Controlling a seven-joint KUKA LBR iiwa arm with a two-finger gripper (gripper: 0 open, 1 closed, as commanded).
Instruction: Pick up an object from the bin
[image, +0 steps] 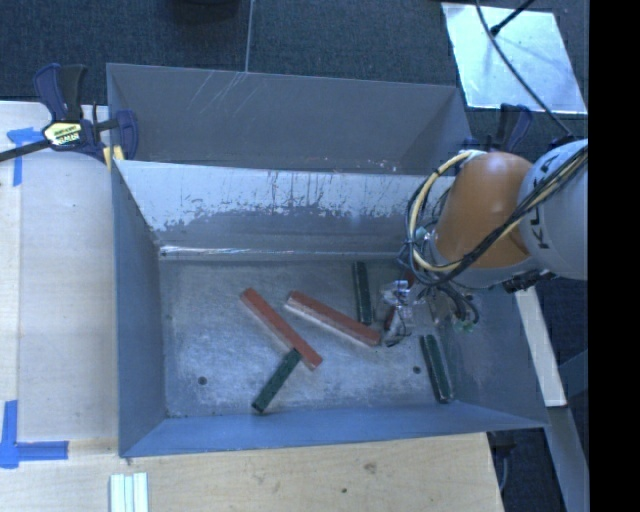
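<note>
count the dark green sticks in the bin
3 green sticks: one front centre, against a red-brown stick; one near the back, left of the pincer; one by the right wall. The arm may hide others.

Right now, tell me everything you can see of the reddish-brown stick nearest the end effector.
The reddish-brown stick is a long, flat, straight bar, seemingly wood or plastic, unbroken. It lies flat on the bin floor, right of centre, slanting down toward the view's right. Its right end reaches the end effector; contact cannot be told. A second reddish-brown stick lies near its left end.
</note>
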